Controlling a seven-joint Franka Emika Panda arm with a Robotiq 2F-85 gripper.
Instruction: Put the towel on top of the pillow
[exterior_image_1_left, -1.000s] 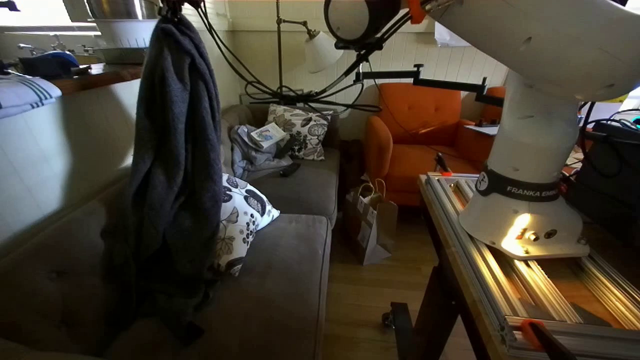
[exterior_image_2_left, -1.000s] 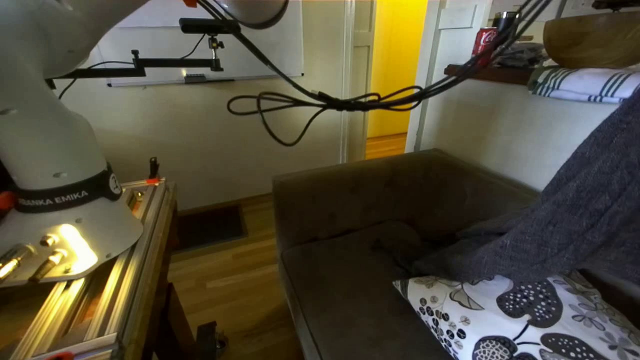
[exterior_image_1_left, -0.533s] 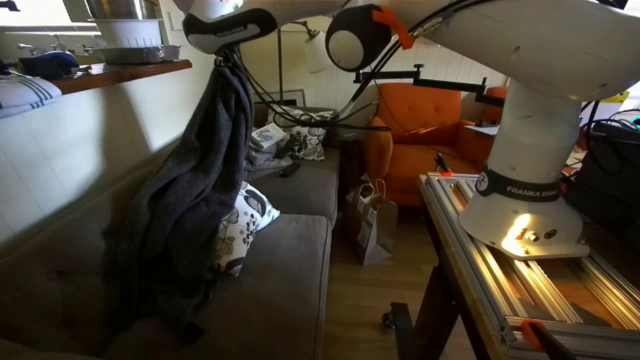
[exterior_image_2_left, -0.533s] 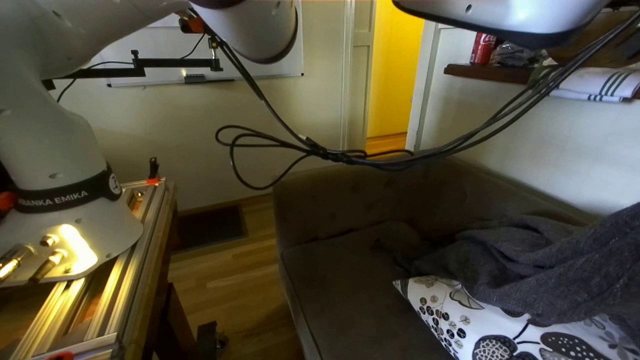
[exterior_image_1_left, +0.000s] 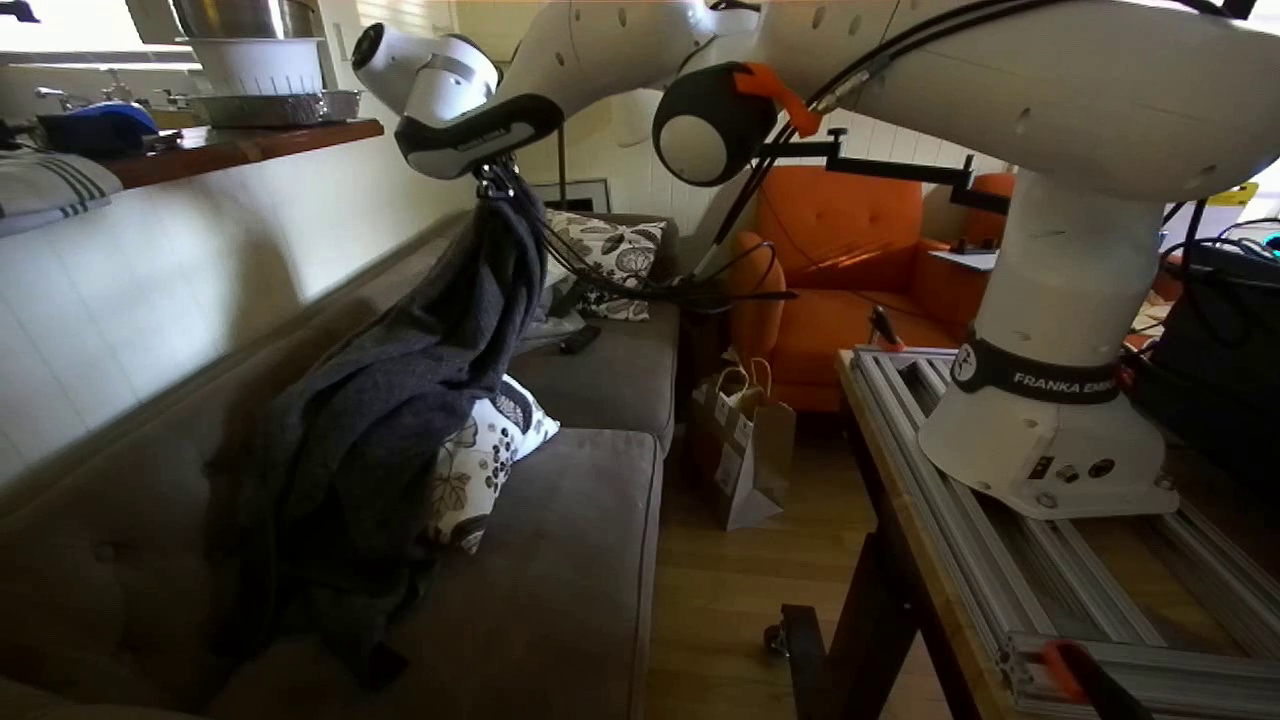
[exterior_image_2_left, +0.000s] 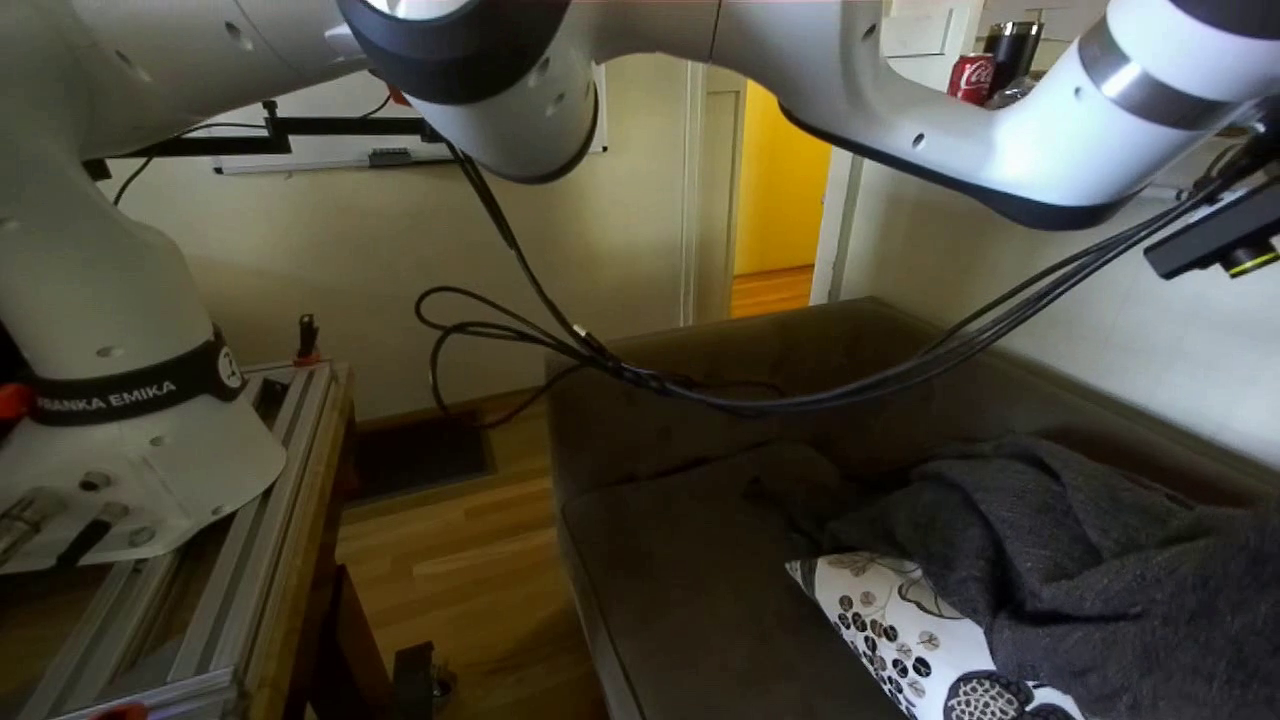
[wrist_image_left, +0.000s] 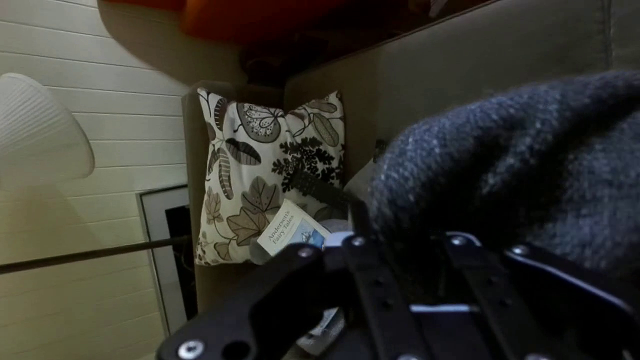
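Between six and nine o'clock in an exterior view, much space is filled by the grey sofa (exterior_image_1_left: 580, 600). Toward two o'clock, an orange armchair (exterior_image_1_left: 850, 230) is placed. The robot arm (exterior_image_1_left: 930, 100) is mounted at three o'clock and stretched across the top, its far end carried toward eleven. The dark grey towel (exterior_image_1_left: 400, 400) is found at nine o'clock: its upper end is held aloft, and its lower folds are laid over the patterned pillow (exterior_image_1_left: 490, 455) and onto the sofa. In an exterior view that pillow (exterior_image_2_left: 900, 620) is covered by the towel on the side facing two o'clock, while its ten o'clock corner is left bare. Toward twelve, well apart on the sofa, a far pillow (exterior_image_1_left: 625, 262) is set. A paper bag (exterior_image_1_left: 745, 450) is stood toward four o'clock, beside the sofa. Near eleven o'clock, the towel's top is pinched by the claw (exterior_image_1_left: 500, 190); in the wrist view the cloth is seen bunched in its grip. Toward seven there, a book (wrist_image_left: 287, 230) marked "Andersen's Fairy Tales" is shown beside the far pillow.
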